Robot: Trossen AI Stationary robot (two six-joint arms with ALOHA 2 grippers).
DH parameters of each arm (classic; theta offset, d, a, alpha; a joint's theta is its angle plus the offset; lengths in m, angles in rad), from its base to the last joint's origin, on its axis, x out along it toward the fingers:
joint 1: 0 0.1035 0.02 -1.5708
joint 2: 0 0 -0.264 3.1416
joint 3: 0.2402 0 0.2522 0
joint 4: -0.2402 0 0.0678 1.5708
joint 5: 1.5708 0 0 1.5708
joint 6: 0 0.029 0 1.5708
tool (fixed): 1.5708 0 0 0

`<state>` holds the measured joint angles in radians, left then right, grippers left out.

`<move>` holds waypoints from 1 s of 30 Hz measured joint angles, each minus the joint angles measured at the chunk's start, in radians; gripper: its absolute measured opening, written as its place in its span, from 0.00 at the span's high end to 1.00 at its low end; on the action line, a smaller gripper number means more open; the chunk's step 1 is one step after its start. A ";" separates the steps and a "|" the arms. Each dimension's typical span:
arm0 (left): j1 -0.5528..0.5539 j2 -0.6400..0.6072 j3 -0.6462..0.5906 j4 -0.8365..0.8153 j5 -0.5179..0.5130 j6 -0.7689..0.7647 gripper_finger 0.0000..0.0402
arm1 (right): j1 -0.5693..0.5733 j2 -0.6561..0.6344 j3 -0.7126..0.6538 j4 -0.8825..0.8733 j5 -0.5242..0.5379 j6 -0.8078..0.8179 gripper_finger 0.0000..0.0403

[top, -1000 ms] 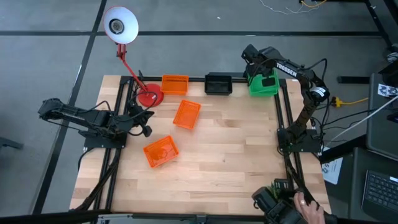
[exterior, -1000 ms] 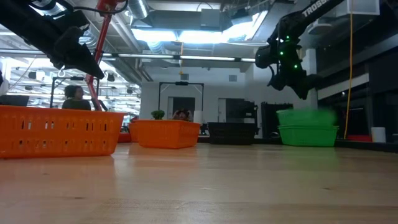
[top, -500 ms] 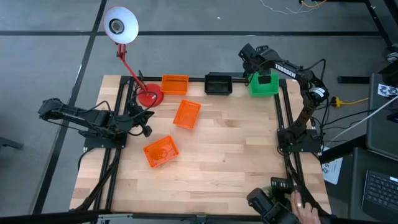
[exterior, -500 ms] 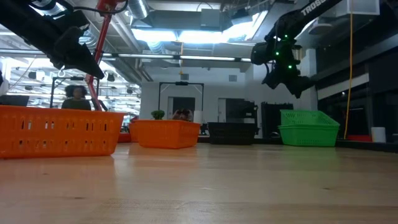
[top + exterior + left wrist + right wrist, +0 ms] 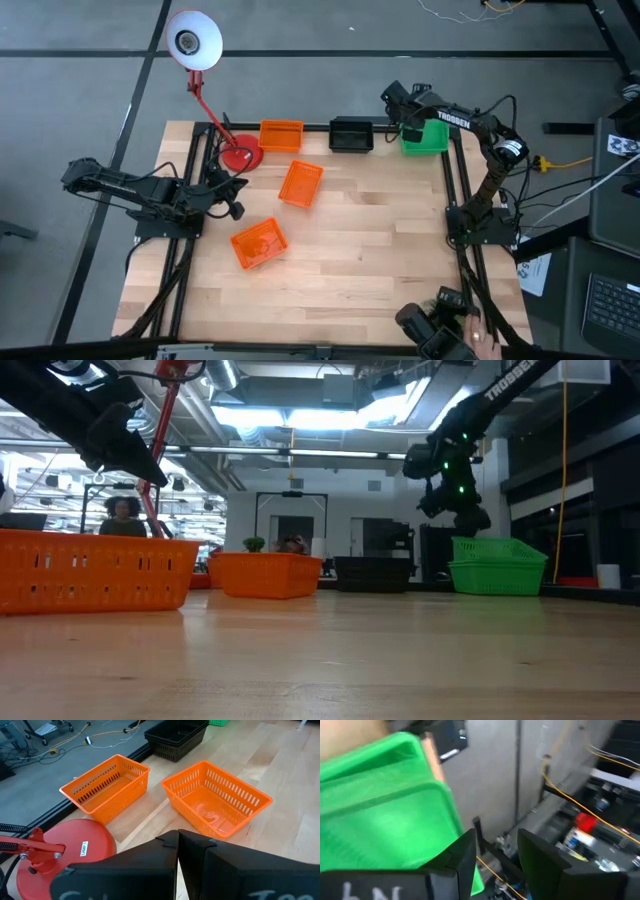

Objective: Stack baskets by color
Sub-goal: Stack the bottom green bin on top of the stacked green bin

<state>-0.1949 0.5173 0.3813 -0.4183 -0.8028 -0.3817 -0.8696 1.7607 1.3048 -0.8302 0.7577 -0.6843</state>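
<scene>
The right pincer hangs with its fingers parted and empty above the bench's far right corner, just beside the green perforated plastic baskets stacked below it. The black plastic basket lies near it, three orange plastic baskets farther off, toward the closed, empty left pincer.

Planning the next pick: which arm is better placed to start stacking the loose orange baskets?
Left, probably. The left gripper, shut, sits to the left of the orange baskets; the right gripper, open, is up by the green stack.
</scene>
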 joint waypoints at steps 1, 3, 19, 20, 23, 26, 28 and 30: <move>0.000 0.000 0.000 0.000 0.000 0.000 1.00 | -0.001 0.000 -0.024 0.040 0.025 -0.003 0.64; 0.000 0.000 0.000 0.000 0.000 0.000 1.00 | -0.005 0.001 -0.061 0.089 0.024 -0.013 0.64; 0.000 0.000 0.000 0.000 0.000 0.000 1.00 | 0.058 -0.009 0.093 -0.187 0.212 0.239 0.64; 0.000 0.000 0.000 0.000 0.000 0.000 1.00 | 0.069 -0.009 0.133 -0.254 0.167 0.332 0.64; 0.000 0.000 0.000 0.000 0.000 0.000 1.00 | 0.090 -0.010 0.251 -0.481 -0.158 0.612 0.64; 0.000 0.000 0.000 0.000 0.000 -0.001 1.00 | 0.096 -0.012 0.313 -0.650 -0.569 0.809 0.64; 0.000 0.000 0.000 0.000 0.000 0.000 1.00 | 0.110 -0.012 0.303 -0.703 -0.662 0.852 0.64; 0.000 0.000 0.000 0.000 0.000 0.000 1.00 | 0.123 -0.012 0.253 -0.726 -0.665 0.916 0.64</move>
<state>-0.1949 0.5175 0.3813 -0.4179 -0.8028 -0.3820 -0.7471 1.7485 1.5575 -1.5565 0.0930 0.2317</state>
